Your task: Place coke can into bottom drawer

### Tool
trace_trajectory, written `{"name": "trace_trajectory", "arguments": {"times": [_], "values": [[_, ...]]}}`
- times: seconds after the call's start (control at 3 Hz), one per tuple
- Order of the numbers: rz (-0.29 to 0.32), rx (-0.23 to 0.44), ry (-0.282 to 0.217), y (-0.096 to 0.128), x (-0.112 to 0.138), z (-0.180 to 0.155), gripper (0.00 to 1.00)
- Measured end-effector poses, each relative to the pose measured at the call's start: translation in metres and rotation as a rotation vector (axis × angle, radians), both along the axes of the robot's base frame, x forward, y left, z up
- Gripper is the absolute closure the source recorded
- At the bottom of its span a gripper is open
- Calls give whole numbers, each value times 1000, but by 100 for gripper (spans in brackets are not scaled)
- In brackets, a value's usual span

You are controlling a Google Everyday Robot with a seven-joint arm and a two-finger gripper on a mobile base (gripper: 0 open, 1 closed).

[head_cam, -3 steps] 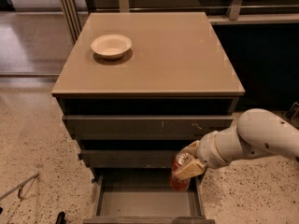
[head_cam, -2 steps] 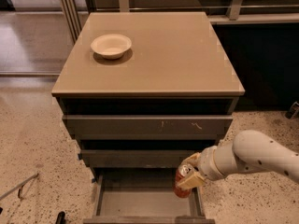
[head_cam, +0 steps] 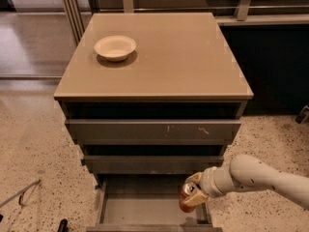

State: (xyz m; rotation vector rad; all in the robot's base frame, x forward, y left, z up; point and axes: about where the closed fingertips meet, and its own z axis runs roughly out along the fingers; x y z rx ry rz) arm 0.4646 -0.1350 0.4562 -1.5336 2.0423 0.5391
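The coke can is a small red-orange can with a silver top, held tilted in my gripper. The gripper comes in from the right on a white arm and is shut on the can. It holds the can low over the right side of the bottom drawer, which is pulled open and shows a flat grey floor. The can's lower end sits close to the drawer floor near the right wall; I cannot tell whether it touches.
A cream bowl sits on the cabinet top at the back left. Two closed drawers lie above the open one. A dark object and a thin metal leg lie on the speckled floor to the left.
My gripper has moved down and a little left with the can, from higher above the drawer's right side to low inside the open drawer.
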Motion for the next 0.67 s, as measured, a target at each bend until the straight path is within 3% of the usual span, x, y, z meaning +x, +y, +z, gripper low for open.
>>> {"name": "trace_trajectory", "arguments": {"times": [0.33, 0.67], "values": [[11, 6, 5, 1, -1, -14, 100], [22, 7, -24, 2, 2, -36, 100]]}}
